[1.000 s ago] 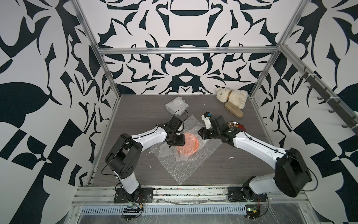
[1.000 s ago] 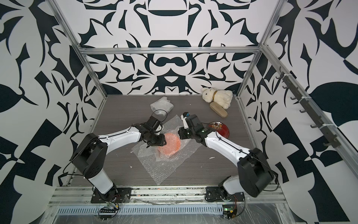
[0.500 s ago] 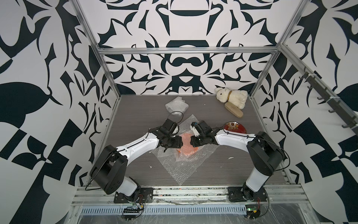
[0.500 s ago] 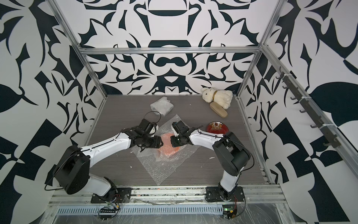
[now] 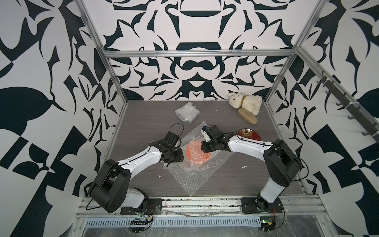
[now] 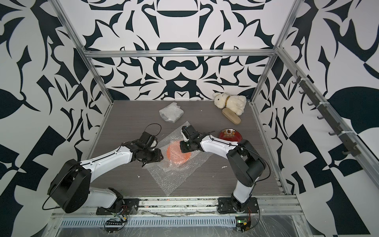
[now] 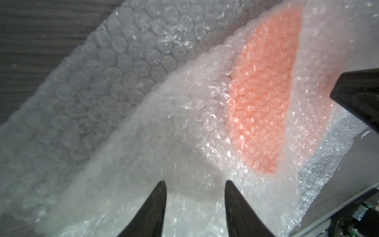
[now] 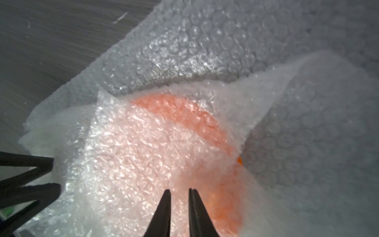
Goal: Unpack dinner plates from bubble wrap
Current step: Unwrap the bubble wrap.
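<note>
Orange plate (image 5: 195,157) mid table (image 5: 147,123), under folds of bubble wrap (image 5: 193,178); rest of sheet spread flat around it. My left gripper (image 7: 194,184) at plate's left edge: jaws parted, tips over wrap, nothing clamped. My right gripper (image 8: 180,190) at plate's far right edge: jaws nearly together, thin gap, cannot tell whether film pinched. Red flowered plate (image 5: 248,134) bare, behind my right arm. Second wrapped bundle (image 5: 187,112) near back wall, well apart.
</note>
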